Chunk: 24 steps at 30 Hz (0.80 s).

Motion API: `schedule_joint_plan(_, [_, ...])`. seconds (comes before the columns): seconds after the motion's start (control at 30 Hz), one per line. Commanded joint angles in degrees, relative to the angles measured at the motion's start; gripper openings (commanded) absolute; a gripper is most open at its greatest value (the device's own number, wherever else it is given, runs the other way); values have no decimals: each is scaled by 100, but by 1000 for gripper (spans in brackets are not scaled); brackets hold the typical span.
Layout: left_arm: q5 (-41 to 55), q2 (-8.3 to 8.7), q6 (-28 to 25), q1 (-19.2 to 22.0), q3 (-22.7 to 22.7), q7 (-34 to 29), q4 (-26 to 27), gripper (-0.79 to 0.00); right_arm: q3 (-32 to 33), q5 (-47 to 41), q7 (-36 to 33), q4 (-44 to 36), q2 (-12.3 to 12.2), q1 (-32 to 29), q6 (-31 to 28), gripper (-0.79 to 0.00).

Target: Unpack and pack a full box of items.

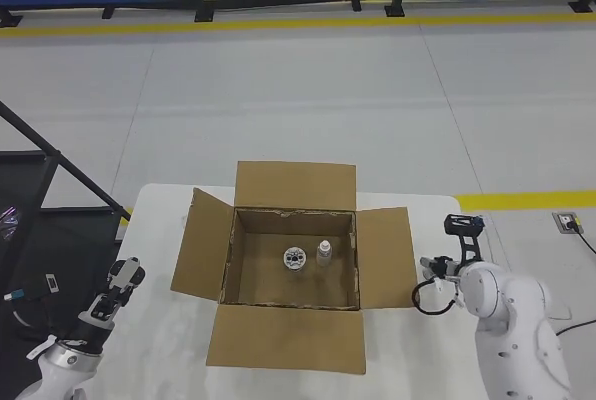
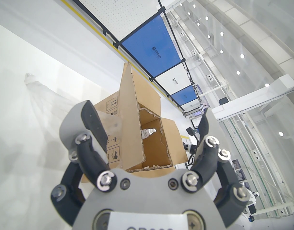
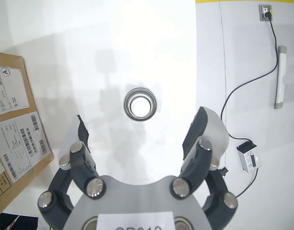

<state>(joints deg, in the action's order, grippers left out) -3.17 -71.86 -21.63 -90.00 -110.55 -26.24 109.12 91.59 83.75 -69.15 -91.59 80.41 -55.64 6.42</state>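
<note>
Sitting in the middle of the white table, the cardboard box has all four flaps folded outward. Inside, near the far wall, a small white bottle stands just beside a round white item. The left gripper hangs by the table's left edge, apart from the box, jaws spread wide and empty. The right gripper hangs over the table to the box's right, jaws also wide with nothing held, above a round metal item on the tabletop.
</note>
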Motion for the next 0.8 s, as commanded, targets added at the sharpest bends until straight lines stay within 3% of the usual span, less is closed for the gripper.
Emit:
schedule_joint_plan(0.0, [0, 0, 0, 0, 0, 0, 0, 0, -43, 59, -4, 278, -4, 150, 16, 0])
schedule_joint_plan(0.1, [0, 0, 0, 0, 0, 0, 0, 0, -62, 20, 52, 700, -9, 358, 47, -18])
schedule_joint_plan(0.13, [0, 0, 0, 0, 0, 0, 0, 0, -52, -5, 71, 822, -12, 411, 52, -83])
schedule_joint_plan(0.2, [0, 0, 0, 0, 0, 0, 0, 0, -11, -97, 165, 1024, -26, 492, -19, -413])
schedule_joint_plan(0.33, [0, 0, 0, 0, 0, 0, 0, 0, 16, -172, 233, 1173, -47, 554, -101, -763])
schedule_joint_plan(0.6, [0, 0, 0, 0, 0, 0, 0, 0, 56, -241, 259, 773, -86, 377, -85, -785])
schedule_joint_plan(0.77, [0, 0, 0, 0, 0, 0, 0, 0, 102, -57, 257, -261, -106, 114, 243, -785])
